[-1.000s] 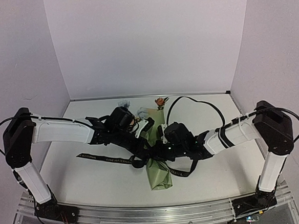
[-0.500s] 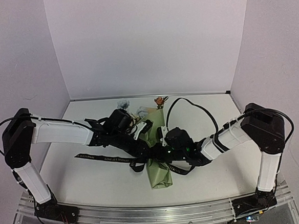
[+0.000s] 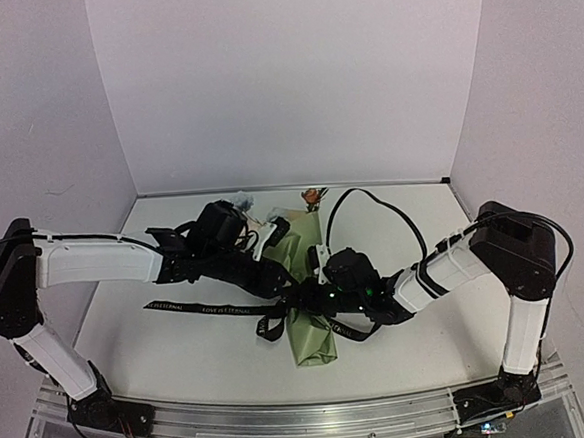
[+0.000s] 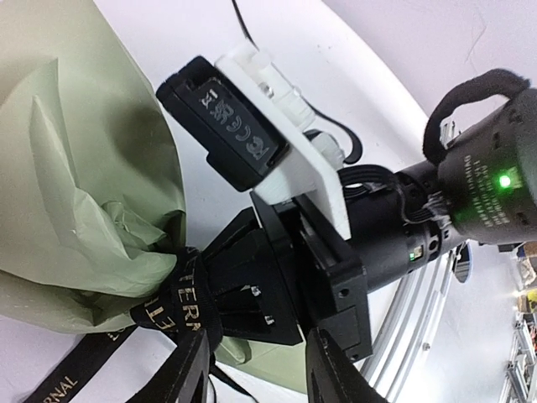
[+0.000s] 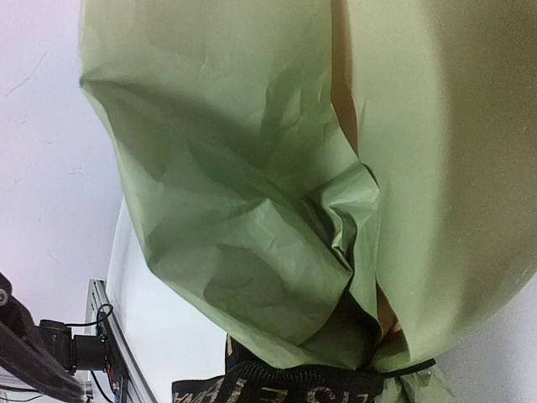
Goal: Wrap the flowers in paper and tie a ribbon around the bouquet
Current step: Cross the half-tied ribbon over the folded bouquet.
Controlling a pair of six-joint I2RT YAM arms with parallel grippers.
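The bouquet lies lengthwise on the table, its olive-green paper point(image 3: 316, 340) point(image 4: 84, 168) point(image 5: 252, 168) pinched at the waist. Flowers point(image 3: 314, 196) poke out at the far end. The black lettered ribbon point(image 3: 208, 308) point(image 4: 172, 306) point(image 5: 294, 388) circles that waist and trails left across the table. My right gripper point(image 3: 304, 300) presses in from the right and is shut on the ribbon at the wrap; its own fingers are hidden in the right wrist view. My left gripper point(image 3: 280, 277) point(image 4: 260, 344) is open just left of the waist, its fingers astride the right gripper's tip, holding nothing.
White walls close the table on the left, back and right. An aluminium rail point(image 3: 306, 418) runs along the near edge. The right arm's black cable point(image 3: 371, 198) loops over the table behind the bouquet. Loose ribbon loops point(image 3: 270, 327) lie beside the paper's narrow end.
My left gripper has opened, letting go of the ribbon, and its arm has drawn back to the left. The right gripper stayed where it was, still shut at the waist.
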